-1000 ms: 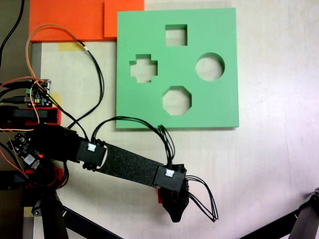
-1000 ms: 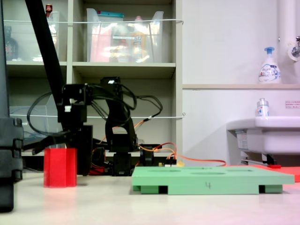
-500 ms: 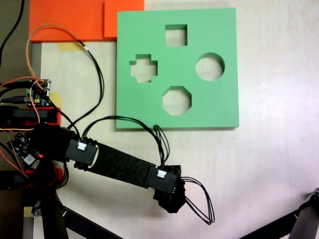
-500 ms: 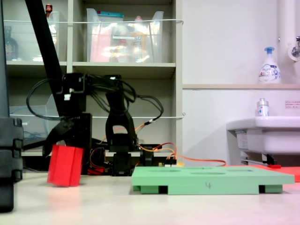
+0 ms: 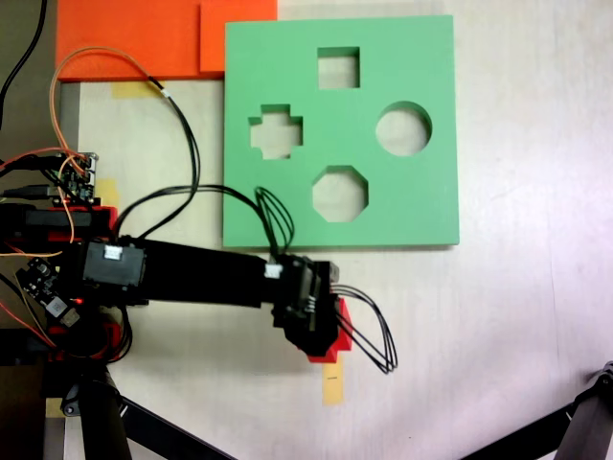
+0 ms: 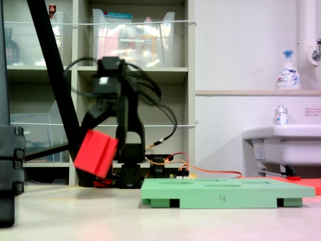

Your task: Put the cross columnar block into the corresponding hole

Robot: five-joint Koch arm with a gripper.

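Gripping tilted red cross block (image 6: pixel 96 153), hand (image 5: pixel 321 331)

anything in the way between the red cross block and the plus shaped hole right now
Nothing visible does. The gripper holds the cross columnar block tilted and clear of the table in the second exterior view. In the first exterior view only bare table and flat green board lie between it and the corresponding hole, which looks empty.
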